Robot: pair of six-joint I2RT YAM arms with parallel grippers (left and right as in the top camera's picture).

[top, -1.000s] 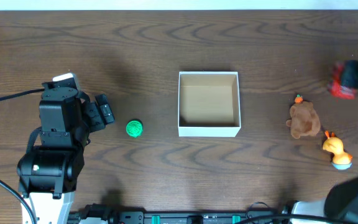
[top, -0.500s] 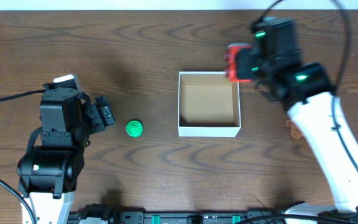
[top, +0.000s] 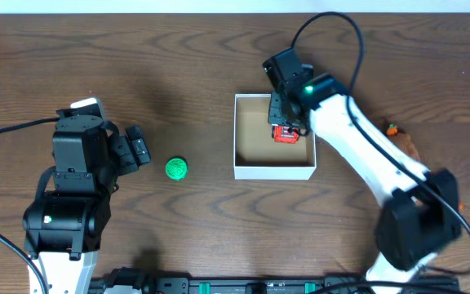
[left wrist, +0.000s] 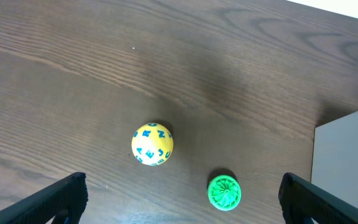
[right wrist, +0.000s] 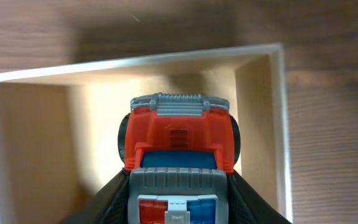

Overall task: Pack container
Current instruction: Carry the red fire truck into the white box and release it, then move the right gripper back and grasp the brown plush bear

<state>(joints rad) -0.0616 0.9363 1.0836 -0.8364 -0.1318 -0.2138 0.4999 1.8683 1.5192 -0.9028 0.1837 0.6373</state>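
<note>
The container (top: pixel 244 169), a small white box with a tan inside, sits mid-table. My right gripper (top: pixel 285 122) is shut on a red toy truck (top: pixel 285 133) and holds it inside the box near the right wall. The right wrist view shows the truck (right wrist: pixel 178 140) between my fingers over the box floor (right wrist: pixel 36 149). A green ridged ball (top: pixel 176 168) lies left of the box. My left gripper (top: pixel 137 147) is open just left of that ball (left wrist: pixel 224 191). A yellow ball with blue letters (left wrist: pixel 152 144) shows only in the left wrist view.
A brown plush with an orange bit (top: pixel 402 140) lies right of the box, partly hidden by my right arm. The box's white left wall shows in the left wrist view (left wrist: pixel 340 163). Dark wooden table (top: pixel 178 65) all round.
My right arm has swung from the far right edge to the box with the red truck, then lowered it inside. The left arm has not moved.
</note>
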